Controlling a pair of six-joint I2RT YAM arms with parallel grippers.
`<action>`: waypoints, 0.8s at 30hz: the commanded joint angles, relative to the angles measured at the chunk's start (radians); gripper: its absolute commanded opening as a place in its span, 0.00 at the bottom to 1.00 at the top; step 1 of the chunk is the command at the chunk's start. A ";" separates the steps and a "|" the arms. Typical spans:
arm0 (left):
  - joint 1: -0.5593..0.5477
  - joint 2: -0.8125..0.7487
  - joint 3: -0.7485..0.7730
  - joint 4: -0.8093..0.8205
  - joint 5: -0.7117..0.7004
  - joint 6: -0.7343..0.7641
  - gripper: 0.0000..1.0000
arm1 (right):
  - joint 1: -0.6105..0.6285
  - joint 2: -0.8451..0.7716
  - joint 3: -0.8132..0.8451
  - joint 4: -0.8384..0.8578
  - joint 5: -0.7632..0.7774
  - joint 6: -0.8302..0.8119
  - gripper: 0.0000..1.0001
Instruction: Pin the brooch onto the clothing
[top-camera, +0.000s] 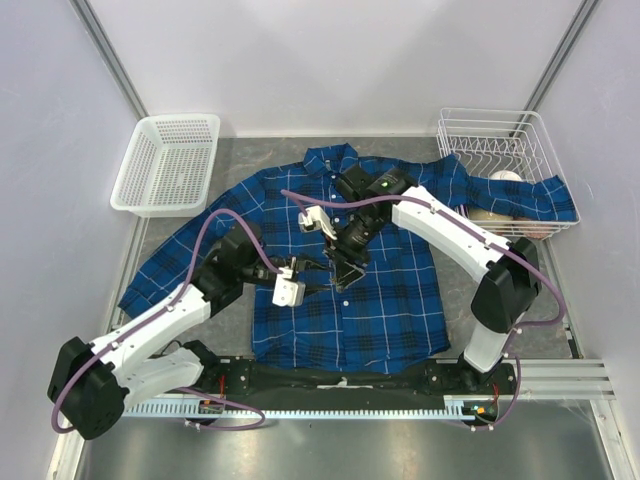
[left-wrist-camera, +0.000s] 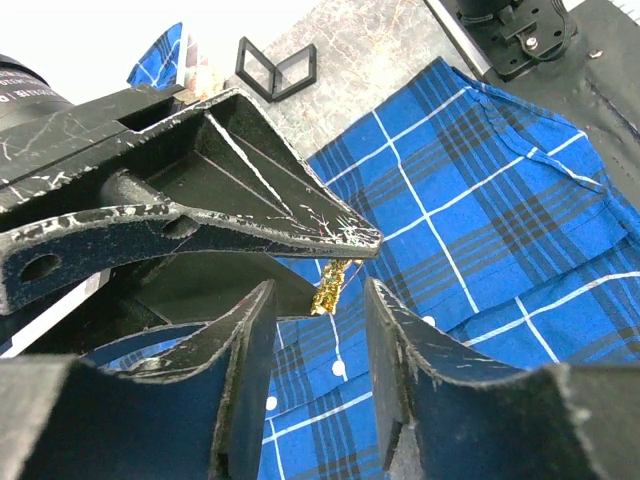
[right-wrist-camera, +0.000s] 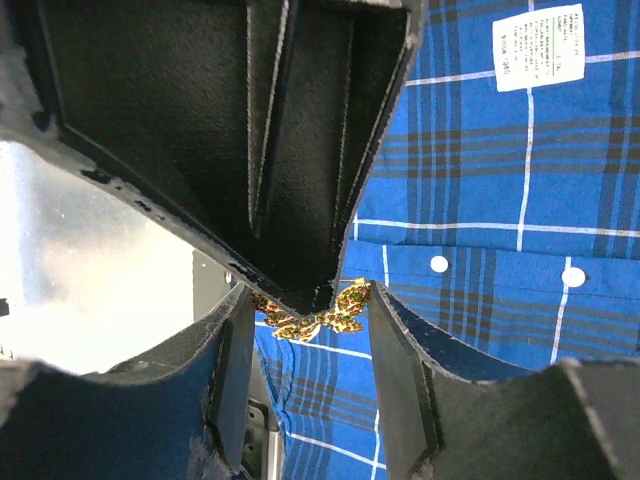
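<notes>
The clothing (top-camera: 390, 300) is a blue plaid shirt spread flat on the table, collar at the far side. My right gripper (top-camera: 345, 275) hovers over its button line, shut on the brooch (right-wrist-camera: 330, 318). The brooch is a small gold butterfly-like ornament spanning the gap between the right gripper's (right-wrist-camera: 310, 300) fingers. My left gripper (top-camera: 322, 285) comes in from the left, and one of its black fingers (right-wrist-camera: 300, 150) crosses in front of the brooch. In the left wrist view the brooch (left-wrist-camera: 331, 285) hangs just beyond my left gripper (left-wrist-camera: 320, 310), whose jaws stand apart with the brooch and shirt (left-wrist-camera: 480, 170) showing between them.
A white plastic basket (top-camera: 165, 165) stands at the back left. At the back right a wire rack (top-camera: 500, 150) holds pale items, with the shirt's sleeve draped into it. The shirt's white tag (right-wrist-camera: 538, 48) and white buttons (right-wrist-camera: 438, 264) lie near the grippers.
</notes>
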 joint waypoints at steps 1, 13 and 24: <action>-0.013 0.007 -0.018 0.055 0.018 0.093 0.46 | 0.015 0.011 0.050 -0.013 -0.033 -0.029 0.50; -0.039 0.010 -0.024 0.024 -0.013 0.133 0.27 | 0.023 0.014 0.067 -0.024 -0.050 -0.027 0.50; -0.049 -0.030 0.016 -0.040 -0.104 -0.037 0.02 | -0.006 -0.027 0.146 -0.023 -0.036 0.012 0.81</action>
